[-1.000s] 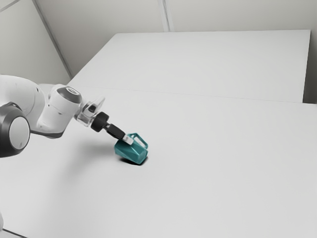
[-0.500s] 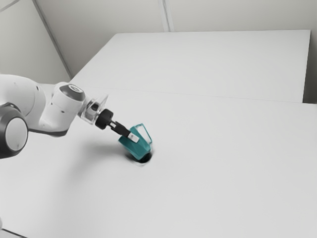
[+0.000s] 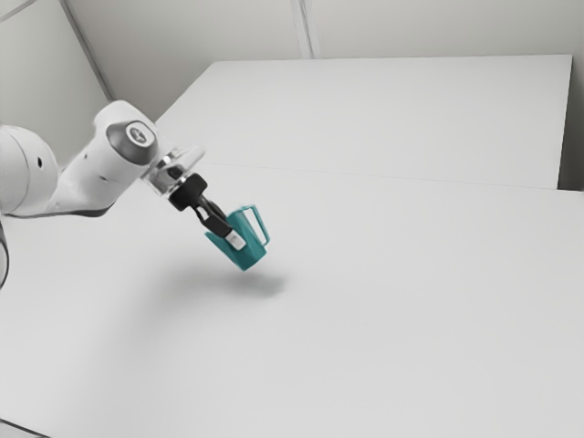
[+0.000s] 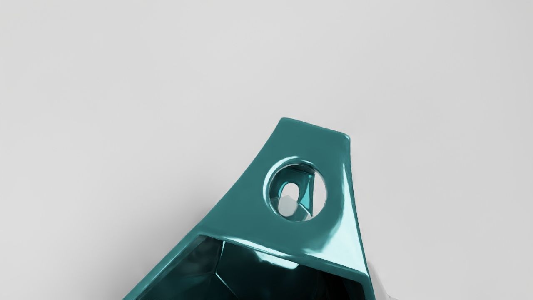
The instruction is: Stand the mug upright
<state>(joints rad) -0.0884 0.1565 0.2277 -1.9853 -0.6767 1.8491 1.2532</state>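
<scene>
Although the mug [image 3: 251, 250] lies on its side on the table [image 3: 411, 310] a second earlier, you now have it raised clear, its shadow [image 3: 262, 284] detached beneath it. Your arm has risen with it, and the lean has eased: the base points down and toward the exterior view's right, the mouth up and back toward the arm. Finding: lifted, partly righted, not yet upright. In my judgement you have the turn still to finish before lowering; set down at this angle, it would land on the edge of its base and could tip over.

Your gripper [image 3: 236, 236] is closed on the mug, one finger's pale pad against its outer side. The other finger's contact is hidden, and the exact width of the gap cannot be told.

As to condition, the mug is glossy teal, its dark interior faceted. The handle [image 3: 262, 224] stands out on the side away from the arm. In the wrist view, a tapering part beyond the mouth [image 4: 266, 281] is pierced by a round hole [image 4: 295, 191].
</scene>
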